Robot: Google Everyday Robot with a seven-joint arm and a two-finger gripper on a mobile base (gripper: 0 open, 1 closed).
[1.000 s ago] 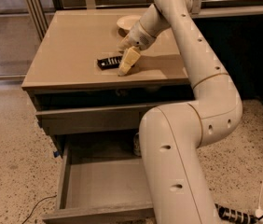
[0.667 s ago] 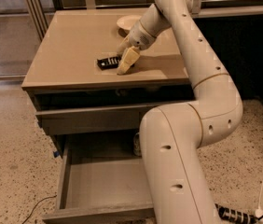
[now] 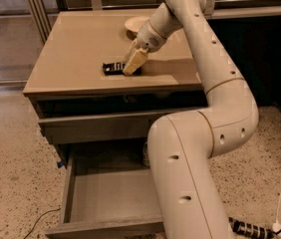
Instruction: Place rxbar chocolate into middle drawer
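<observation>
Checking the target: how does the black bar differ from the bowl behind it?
The rxbar chocolate is black, flat and rectangular; the bowl is pale, round and bigger. The gripper is down at the bar, apart from the bowl. Both rest on the cabinet top.

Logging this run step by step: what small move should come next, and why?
Likely grip the flat black snack-bar wrapper and lift it slightly. The gripper is down at its right end while it lies flat on the tan cabinet top; the open grey wooden drawer is below, so it must clear the top first.
</observation>
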